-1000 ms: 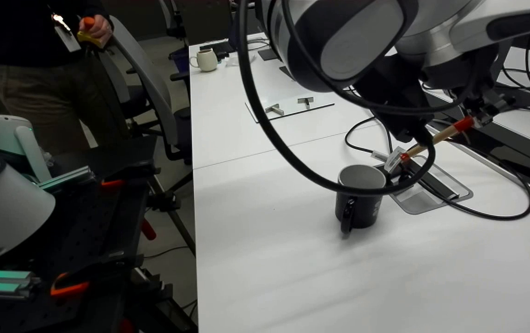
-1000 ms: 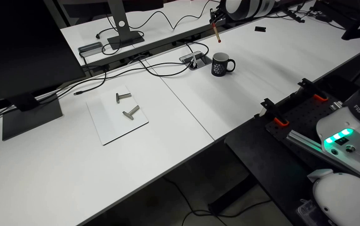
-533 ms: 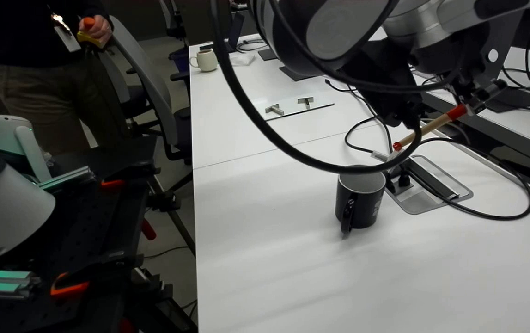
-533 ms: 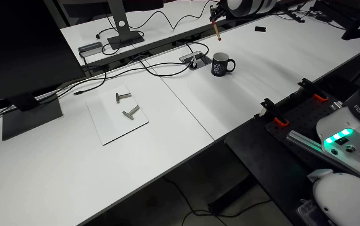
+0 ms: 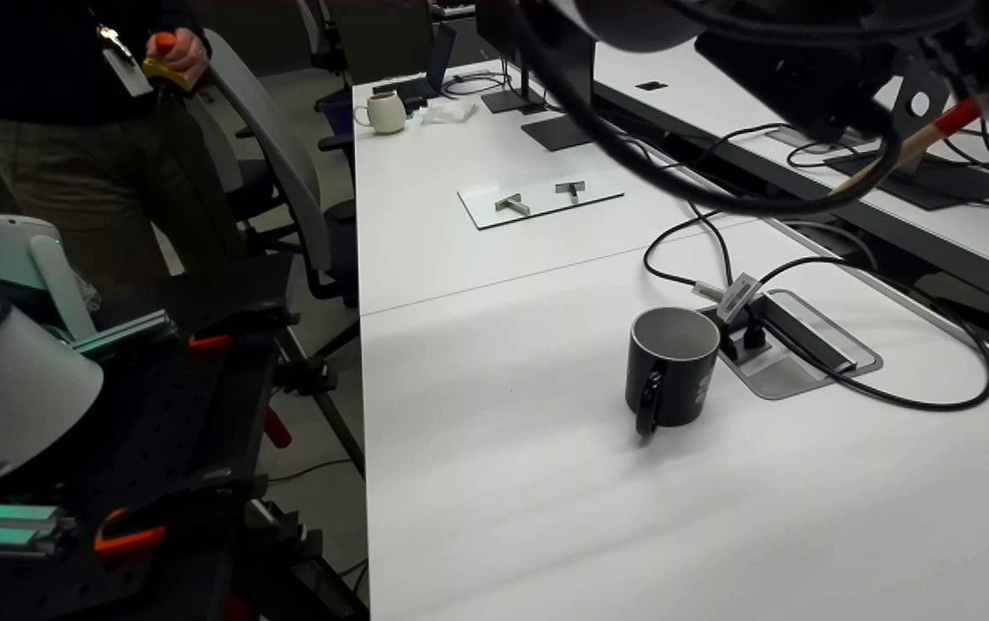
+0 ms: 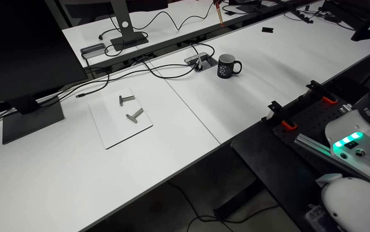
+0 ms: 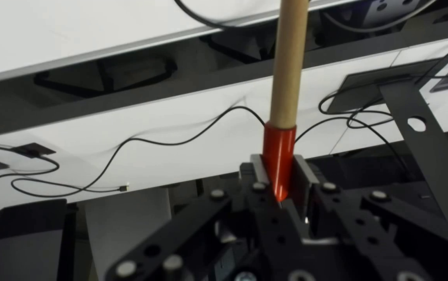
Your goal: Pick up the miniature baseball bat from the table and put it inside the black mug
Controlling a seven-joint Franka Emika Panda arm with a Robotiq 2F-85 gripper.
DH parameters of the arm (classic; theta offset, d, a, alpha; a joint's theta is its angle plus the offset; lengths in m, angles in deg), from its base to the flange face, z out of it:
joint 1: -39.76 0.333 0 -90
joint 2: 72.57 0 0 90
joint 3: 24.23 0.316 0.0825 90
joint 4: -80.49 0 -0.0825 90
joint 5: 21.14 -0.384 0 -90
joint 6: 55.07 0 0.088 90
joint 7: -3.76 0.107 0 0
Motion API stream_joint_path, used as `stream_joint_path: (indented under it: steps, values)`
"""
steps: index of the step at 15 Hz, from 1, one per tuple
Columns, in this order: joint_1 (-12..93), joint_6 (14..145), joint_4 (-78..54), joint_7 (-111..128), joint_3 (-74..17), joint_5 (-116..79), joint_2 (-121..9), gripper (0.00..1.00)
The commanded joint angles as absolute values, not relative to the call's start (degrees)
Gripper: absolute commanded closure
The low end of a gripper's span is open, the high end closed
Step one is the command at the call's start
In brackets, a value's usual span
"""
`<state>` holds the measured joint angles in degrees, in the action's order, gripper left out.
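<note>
Red at the gripped end and pale wood beyond, the bat (image 7: 288, 74) is up in the air, clamped in my claw (image 7: 281, 171) by that red end. It runs straight out ahead of the claw, so wherever I point the claw, the bat's long axis follows. In both exterior views it slants down toward its free tip, though in an exterior view my hose (image 5: 744, 206) crosses near that tip and hides where it ends.

The mug (image 5: 673, 371) stands upright on the worktop (image 5: 477, 500), mouth up, well apart from the bat and lower than it, just beside a cable box (image 5: 779, 379). From the claw, I read the mug as lying back past the worktop's edge, roughly the way the tip leads; the wrist view shows that edge behind the bat and no mug.

I'd call the pick done and the placing not yet begun. Next, I think, I must bring the bat over the mug and nearer to vertical; come in slanted and the tip could catch the rim.
</note>
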<state>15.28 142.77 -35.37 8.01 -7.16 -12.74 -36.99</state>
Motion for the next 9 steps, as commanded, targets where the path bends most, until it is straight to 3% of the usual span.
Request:
stream_joint_path:
  steps: [1, 7, 8, 9]
  values:
    - [15.5, 142.8, -28.9, 4.0, -6.6, -12.2, -35.1, 0.93]
    - [11.6, 143.5, -23.7, 1.3, -0.7, -9.8, -31.3, 0.93]
    - [13.7, 142.7, -25.6, 2.5, -3.3, -11.5, -34.1, 0.70]
    - [13.2, 142.7, -25.3, 2.3, -2.5, -11.3, -33.4, 0.70]
